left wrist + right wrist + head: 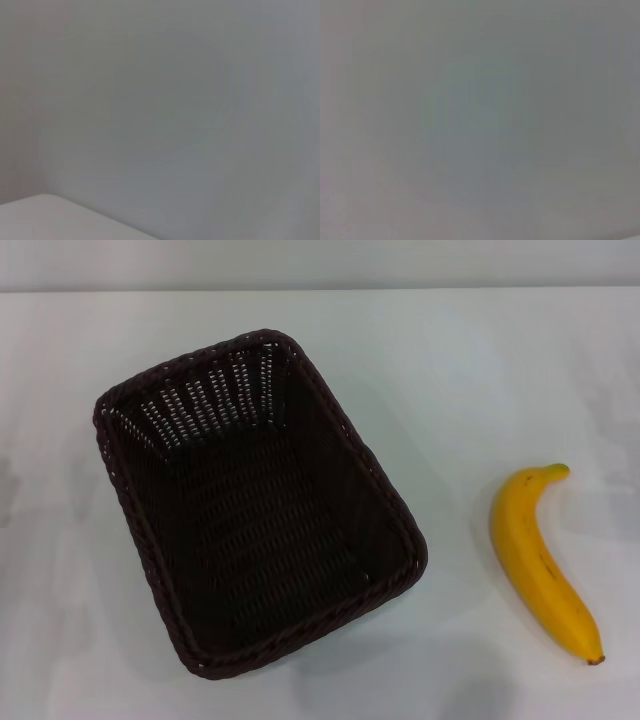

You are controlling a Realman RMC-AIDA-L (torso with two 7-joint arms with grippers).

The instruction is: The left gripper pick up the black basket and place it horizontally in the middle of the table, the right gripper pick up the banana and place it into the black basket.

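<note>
The black basket lies on the white table, left of centre in the head view. It is a large dark woven rectangle, turned at an angle with its long side running front to back, and nothing is inside it. To its right, apart from it, lies the yellow banana, its greenish stem pointing away from me and its dark end toward the front edge. Neither gripper appears in any view. Both wrist views hold mostly a plain grey surface.
The table's far edge runs along the top of the head view, with a pale wall behind it. In the left wrist view a pale white corner shows low at one side.
</note>
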